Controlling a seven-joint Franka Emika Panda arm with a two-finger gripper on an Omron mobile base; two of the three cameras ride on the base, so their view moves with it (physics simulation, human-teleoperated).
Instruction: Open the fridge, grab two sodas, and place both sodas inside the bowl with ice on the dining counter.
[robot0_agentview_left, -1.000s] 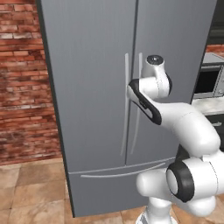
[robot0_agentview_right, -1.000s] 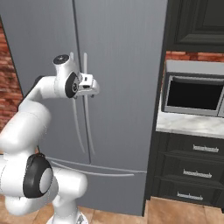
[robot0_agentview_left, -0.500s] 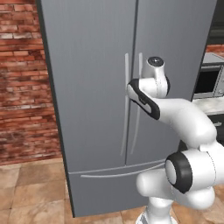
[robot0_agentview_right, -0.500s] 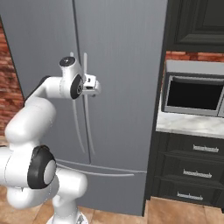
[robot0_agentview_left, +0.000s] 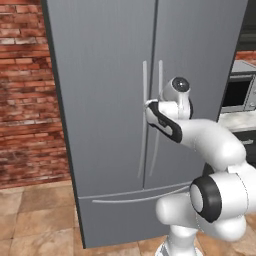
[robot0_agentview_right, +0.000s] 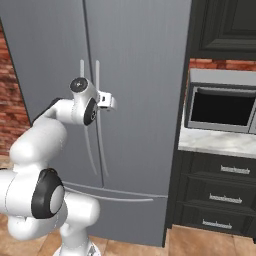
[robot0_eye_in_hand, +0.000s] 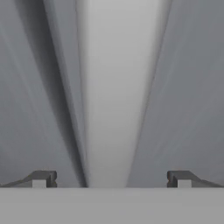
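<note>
Hand view: handle (robot0_eye_in_hand: 111, 96) dead centre, framed between wide-apart tips of gripper (robot0_eye_in_hand: 111, 179), lined up for a grasp. Fridge (robot0_agentview_left: 105, 75) shut, upper middle of left base view; sodas presumably inside.

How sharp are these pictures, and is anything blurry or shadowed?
Hand view: the fridge handle looms close and soft-edged between the open hand's tips, a dark shadow band along its left. Left base view: fridge evenly lit, no glare. Right base view: microwave crisp.
</note>
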